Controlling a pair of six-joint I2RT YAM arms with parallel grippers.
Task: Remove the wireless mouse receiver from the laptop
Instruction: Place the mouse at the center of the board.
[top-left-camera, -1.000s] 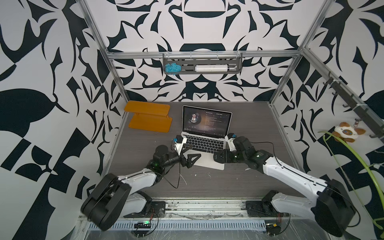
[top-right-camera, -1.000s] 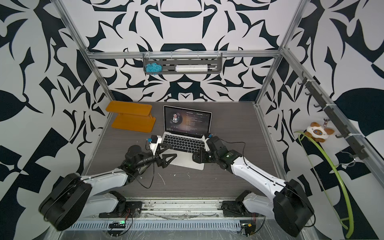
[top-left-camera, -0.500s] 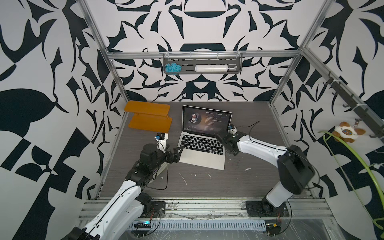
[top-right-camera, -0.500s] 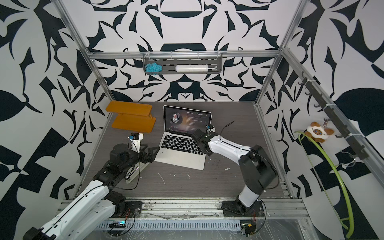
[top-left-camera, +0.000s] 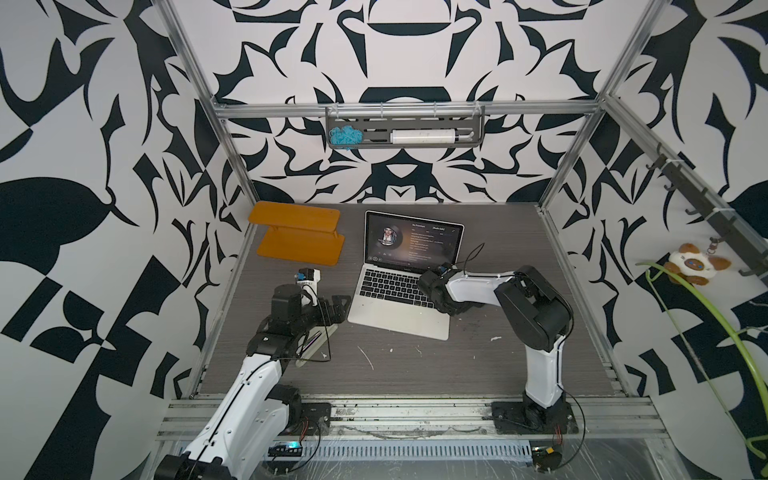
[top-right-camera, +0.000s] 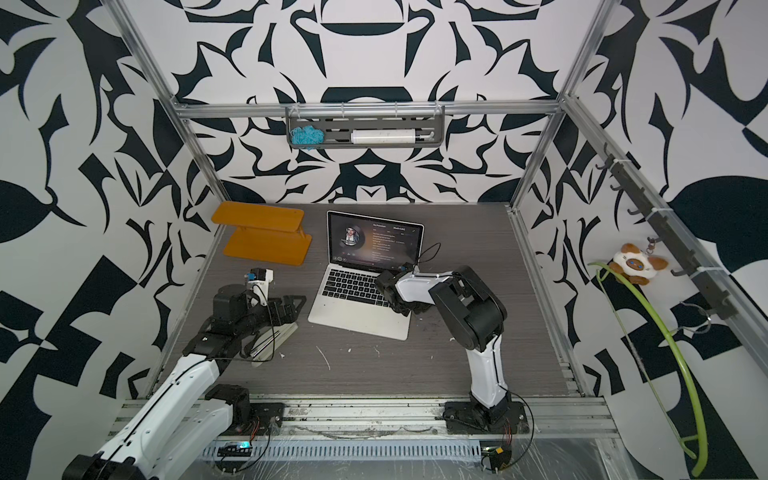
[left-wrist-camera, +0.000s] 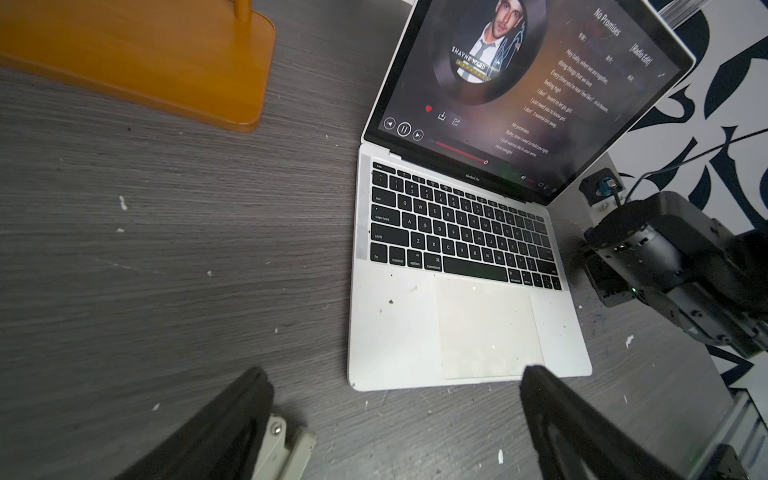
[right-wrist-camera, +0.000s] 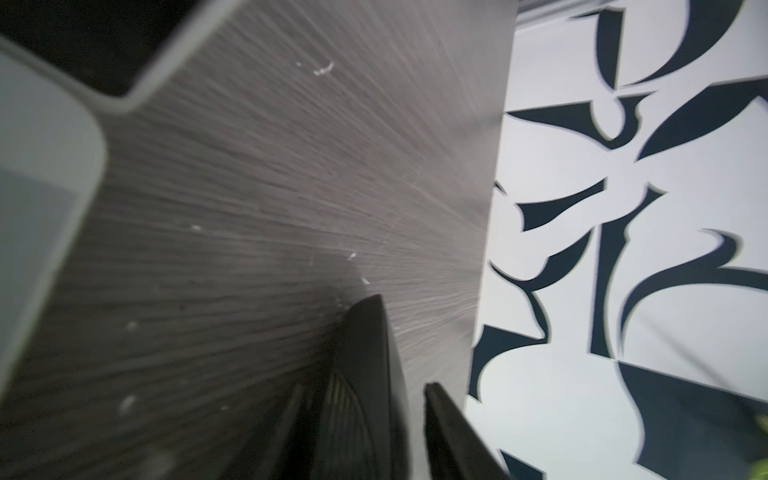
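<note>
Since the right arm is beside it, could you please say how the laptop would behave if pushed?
The laptop looks slim and rigid, so it would probably slide on the smooth table rather than tip. Its raised screen may swing if nudged.

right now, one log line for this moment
left gripper: open, empty | right gripper: at laptop right edge, jaws unclear | receiver: not visible
</note>
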